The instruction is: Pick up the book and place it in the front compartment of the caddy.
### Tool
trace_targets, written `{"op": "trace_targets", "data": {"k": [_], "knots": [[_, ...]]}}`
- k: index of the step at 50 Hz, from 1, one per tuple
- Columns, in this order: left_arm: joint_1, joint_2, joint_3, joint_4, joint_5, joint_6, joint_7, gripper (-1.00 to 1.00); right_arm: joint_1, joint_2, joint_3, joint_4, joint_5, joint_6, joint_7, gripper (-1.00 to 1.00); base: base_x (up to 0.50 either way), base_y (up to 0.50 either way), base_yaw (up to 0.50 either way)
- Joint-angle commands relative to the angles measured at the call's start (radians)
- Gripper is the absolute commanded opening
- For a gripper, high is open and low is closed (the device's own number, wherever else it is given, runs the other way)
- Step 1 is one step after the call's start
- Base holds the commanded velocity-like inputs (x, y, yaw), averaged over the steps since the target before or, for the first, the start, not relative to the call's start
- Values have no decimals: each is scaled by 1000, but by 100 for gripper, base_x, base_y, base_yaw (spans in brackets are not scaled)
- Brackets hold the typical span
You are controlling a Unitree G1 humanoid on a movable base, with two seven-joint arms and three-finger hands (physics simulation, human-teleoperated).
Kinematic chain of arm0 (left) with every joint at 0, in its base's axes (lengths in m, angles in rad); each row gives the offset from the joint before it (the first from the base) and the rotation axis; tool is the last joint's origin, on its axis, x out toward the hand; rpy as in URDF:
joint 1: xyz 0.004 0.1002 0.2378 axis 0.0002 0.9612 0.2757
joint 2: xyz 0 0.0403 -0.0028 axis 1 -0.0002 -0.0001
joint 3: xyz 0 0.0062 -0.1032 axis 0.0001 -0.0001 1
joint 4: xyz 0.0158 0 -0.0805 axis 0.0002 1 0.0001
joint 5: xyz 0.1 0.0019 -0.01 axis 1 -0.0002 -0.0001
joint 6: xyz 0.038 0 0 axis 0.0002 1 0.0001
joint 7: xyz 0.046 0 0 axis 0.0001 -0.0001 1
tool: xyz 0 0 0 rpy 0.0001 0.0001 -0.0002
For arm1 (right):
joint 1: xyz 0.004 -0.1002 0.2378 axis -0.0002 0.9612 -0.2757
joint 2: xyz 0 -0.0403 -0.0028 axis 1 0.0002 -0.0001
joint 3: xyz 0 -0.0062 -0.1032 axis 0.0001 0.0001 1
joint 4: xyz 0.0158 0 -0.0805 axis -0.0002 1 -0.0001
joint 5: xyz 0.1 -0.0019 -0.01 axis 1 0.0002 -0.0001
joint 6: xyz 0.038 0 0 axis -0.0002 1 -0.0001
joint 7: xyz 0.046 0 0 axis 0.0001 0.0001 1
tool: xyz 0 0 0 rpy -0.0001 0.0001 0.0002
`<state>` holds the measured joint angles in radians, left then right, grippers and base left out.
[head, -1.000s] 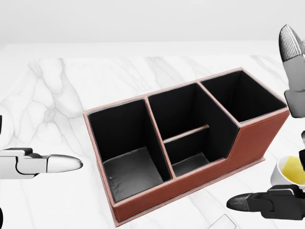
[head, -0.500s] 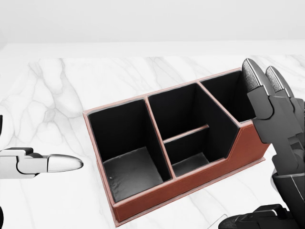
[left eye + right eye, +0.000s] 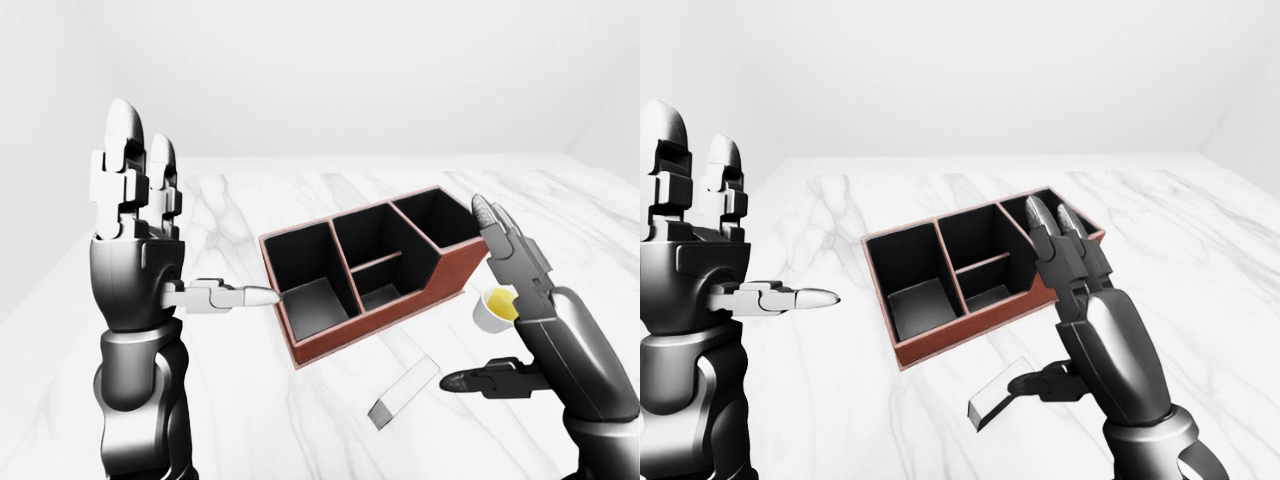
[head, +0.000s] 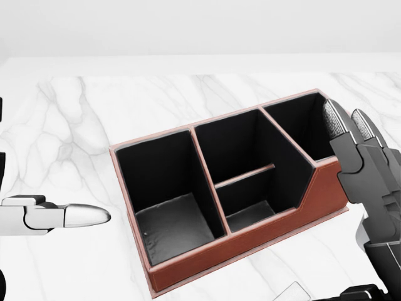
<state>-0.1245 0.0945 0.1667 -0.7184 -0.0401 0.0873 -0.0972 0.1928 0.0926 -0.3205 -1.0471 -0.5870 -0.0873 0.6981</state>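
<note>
Here's the caddy (image 3: 372, 272), a reddish-brown box with black-lined compartments, sitting at an angle on the white marble table (image 3: 300, 200) in the middle of the left-eye view. It has one large compartment at its left end, a middle section split by a low divider into two smaller ones, and a taller compartment at its right end. The book (image 3: 403, 391), a slim pale slab, lies flat on the marble below the caddy in that view, near it but apart, and it's resting free with nothing touching it. The left hand (image 3: 140, 240) is raised at the left of the left-eye view, two fingers pointing straight up and the thumb stretched sideways toward the caddy's left end, its tip close to the corner; the hand is spread wide and holds nothing. The right hand (image 3: 525, 320) hangs at the right of the same view, fingers extended up and to the left, thumb reaching out low toward the book, its tip short of the book's right end; it too is spread and empty. Just beside the right hand, between it and the caddy's right end, stands a small white cup (image 3: 494, 309) with yellow liquid inside, upright on the marble.
</note>
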Motion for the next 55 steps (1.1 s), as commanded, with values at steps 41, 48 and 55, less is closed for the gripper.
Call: {"op": "trace_targets", "data": {"k": [41,48,55], "knots": [[1,-4,-8,1,4,0,0,100,193,-76,62,41,-6,0,0,100,0,0,0],[0,-3,-7,-1,4,0,0,100,222,-67,65,77,-20,0,0,100,0,0,0],[1,-4,-11,2,7,0,0,100,242,-55,69,94,-23,0,0,100,0,0,0]]}}
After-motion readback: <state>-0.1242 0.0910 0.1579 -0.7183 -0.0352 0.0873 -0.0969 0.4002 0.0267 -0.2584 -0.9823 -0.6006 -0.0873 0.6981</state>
